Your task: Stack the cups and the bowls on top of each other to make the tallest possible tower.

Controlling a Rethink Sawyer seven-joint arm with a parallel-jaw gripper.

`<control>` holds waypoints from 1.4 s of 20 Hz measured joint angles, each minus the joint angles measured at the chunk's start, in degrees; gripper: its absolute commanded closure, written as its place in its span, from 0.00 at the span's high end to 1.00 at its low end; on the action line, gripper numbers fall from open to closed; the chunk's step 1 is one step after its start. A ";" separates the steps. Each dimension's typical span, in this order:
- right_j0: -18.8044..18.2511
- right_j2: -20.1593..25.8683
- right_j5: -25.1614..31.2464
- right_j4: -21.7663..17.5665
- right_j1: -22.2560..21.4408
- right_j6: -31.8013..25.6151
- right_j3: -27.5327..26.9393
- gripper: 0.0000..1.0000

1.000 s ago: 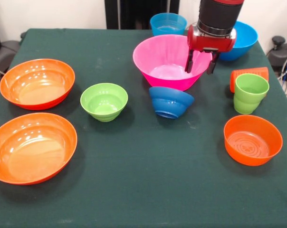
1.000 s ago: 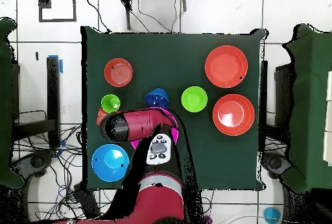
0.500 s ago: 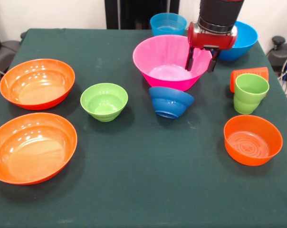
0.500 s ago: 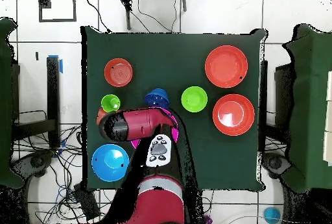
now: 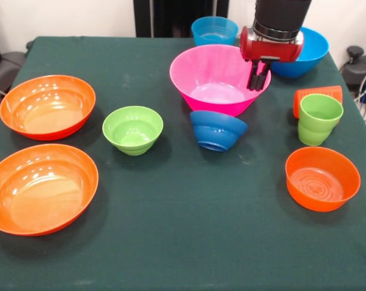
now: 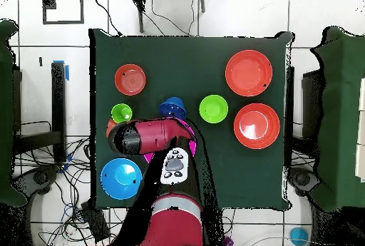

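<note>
Dark green cloth covers the table, w/ faint pale smudges near the middle. Black upright post stands behind the far edge, white wall to either side. Dark gear and cables sit off the right side. From above: white tiled floor around the table, loose black cables, a black square outline marked on the floor.

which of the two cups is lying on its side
The orange tapered plastic cup, lying on its side at the table's right edge. The lime green plastic cup with the stepped base stands upright just in front of it, mouth up.
</note>
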 measured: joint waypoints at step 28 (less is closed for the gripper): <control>2.34 -0.81 0.35 -0.64 0.47 0.00 -3.61 0.00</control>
